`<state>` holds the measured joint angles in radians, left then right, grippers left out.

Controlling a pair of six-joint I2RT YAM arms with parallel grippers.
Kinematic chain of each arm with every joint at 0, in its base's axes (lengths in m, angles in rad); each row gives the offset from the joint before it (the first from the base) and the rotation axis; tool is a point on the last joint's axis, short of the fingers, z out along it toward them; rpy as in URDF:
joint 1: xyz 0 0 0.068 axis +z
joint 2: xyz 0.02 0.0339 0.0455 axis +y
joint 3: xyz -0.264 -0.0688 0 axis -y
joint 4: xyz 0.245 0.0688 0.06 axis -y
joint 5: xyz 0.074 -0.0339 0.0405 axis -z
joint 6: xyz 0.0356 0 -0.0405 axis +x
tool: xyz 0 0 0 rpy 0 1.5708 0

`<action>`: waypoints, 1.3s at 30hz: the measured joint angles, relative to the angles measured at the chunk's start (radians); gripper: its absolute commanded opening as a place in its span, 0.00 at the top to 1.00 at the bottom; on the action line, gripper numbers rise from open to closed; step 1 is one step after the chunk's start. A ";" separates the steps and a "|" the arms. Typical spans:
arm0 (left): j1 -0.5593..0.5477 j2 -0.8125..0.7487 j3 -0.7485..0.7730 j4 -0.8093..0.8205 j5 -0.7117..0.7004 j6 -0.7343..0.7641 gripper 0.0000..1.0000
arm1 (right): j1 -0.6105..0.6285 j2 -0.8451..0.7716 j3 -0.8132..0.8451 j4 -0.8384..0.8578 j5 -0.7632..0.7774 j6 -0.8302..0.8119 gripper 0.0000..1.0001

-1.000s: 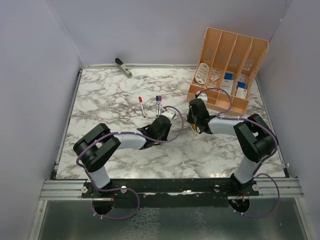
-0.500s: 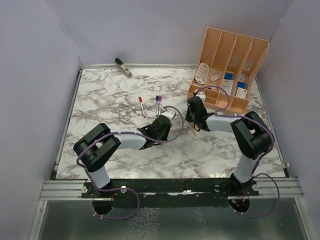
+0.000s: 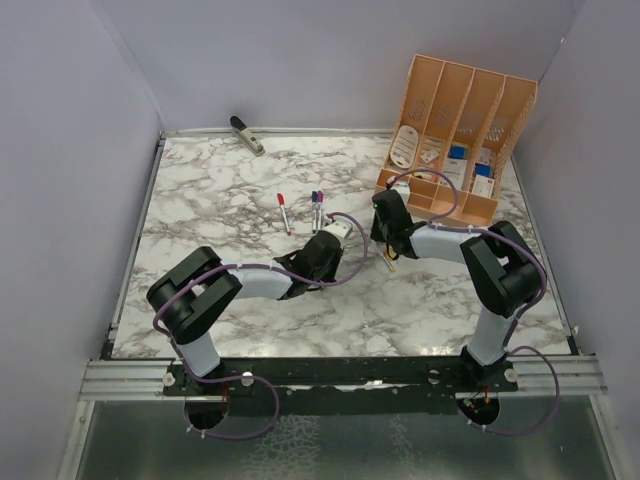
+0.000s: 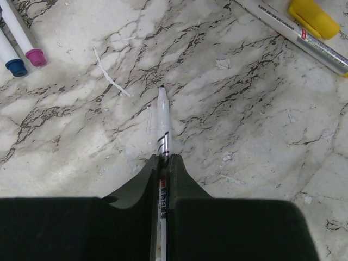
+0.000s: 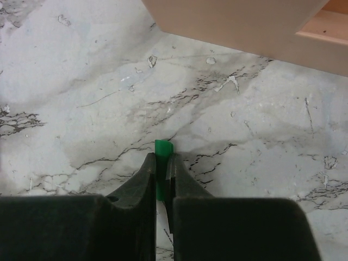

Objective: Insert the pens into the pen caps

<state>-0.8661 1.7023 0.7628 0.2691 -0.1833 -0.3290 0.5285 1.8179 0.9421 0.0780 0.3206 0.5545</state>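
My left gripper is shut on a white uncapped pen, its dark tip pointing away over the marble. My right gripper is shut on a green pen cap, whose end sticks out past the fingertips just above the table. In the top view the left gripper and right gripper sit near the table's middle. A yellow cap lies beside a grey pen. Capped pens with magenta and blue ends lie at left. A red-capped pen lies farther left.
An orange file organizer stands at the back right; its base is close ahead of the right gripper. A grey clip-like tool lies at the back edge. The marble table is walled on three sides.
The right gripper has moved slightly and closed on the green cap. The left arm has not moved.
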 measured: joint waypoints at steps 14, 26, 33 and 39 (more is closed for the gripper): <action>0.000 -0.118 -0.061 -0.005 0.000 0.069 1.00 | 0.000 -0.226 -0.144 0.061 -0.016 -0.010 0.99; 0.000 -0.465 -0.304 0.289 0.103 0.173 1.00 | 0.000 -0.553 -0.332 0.338 -0.173 -0.028 0.99; 0.000 -0.555 -0.361 0.458 0.208 0.149 1.00 | 0.000 -0.664 -0.493 0.640 -0.387 -0.016 0.99; 0.000 -0.555 -0.373 0.585 0.271 0.071 1.00 | 0.000 -0.703 -0.544 0.875 -0.507 0.012 0.99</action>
<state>-0.8665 1.1473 0.3893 0.8543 0.0875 -0.2581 0.5282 1.1152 0.3981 0.9531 -0.1867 0.5667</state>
